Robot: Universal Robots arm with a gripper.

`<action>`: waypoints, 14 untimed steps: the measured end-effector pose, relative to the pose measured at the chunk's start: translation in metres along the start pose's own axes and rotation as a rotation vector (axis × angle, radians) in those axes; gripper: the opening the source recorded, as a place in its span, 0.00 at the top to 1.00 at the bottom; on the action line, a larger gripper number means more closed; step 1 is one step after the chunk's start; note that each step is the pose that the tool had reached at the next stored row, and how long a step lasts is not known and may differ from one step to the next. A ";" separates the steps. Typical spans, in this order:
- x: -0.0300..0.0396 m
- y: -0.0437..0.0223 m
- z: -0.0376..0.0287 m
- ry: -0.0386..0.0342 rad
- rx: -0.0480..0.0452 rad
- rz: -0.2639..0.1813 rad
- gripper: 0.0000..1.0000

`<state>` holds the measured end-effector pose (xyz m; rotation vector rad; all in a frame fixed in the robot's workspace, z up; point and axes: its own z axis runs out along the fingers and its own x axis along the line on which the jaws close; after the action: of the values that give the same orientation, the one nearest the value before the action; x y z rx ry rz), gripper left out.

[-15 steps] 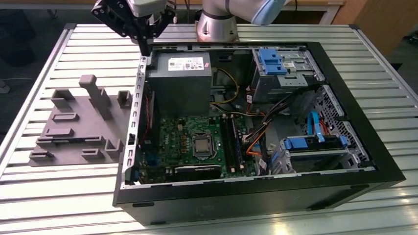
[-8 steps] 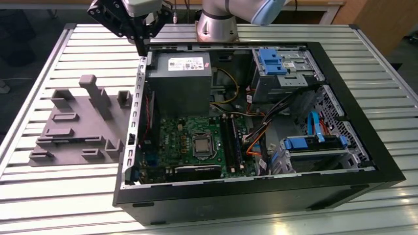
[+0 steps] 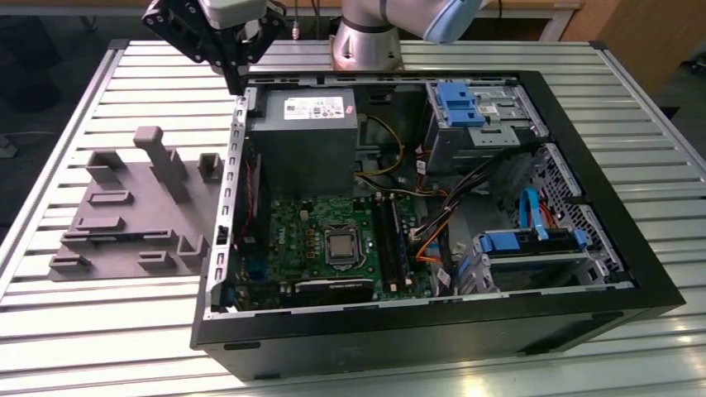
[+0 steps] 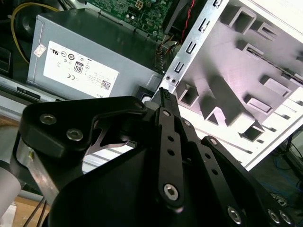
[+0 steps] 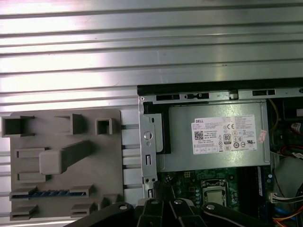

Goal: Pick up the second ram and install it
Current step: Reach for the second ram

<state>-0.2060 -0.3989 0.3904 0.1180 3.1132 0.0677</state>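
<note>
- Above the corner of the computer case (image 3: 419, 335), at about eleven o'clock from its middle in the exterior view, the claw (image 3: 235, 81) hung with its tips pressed together, gripping nothing that showed.
- In the first wrist view, the second ram (image 5: 49, 193) lay seated in a slot of the grey holder (image 5: 106, 156), apart from the claw.
- The grey holder sat on the surface (image 3: 99, 310), at nine o'clock from the computer case.
- Judged from this, neither the pickup nor the installing was done.

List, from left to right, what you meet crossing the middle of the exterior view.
Grey holder block → case's perforated metal wall → processor socket → black memory slot rails → blue drive caddy → case's black rim.
</note>
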 end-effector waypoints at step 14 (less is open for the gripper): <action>0.0037 -0.0003 -0.0001 0.0000 0.0000 0.000 0.89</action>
<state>-0.2097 -0.3989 0.3904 0.1180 3.1132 0.0677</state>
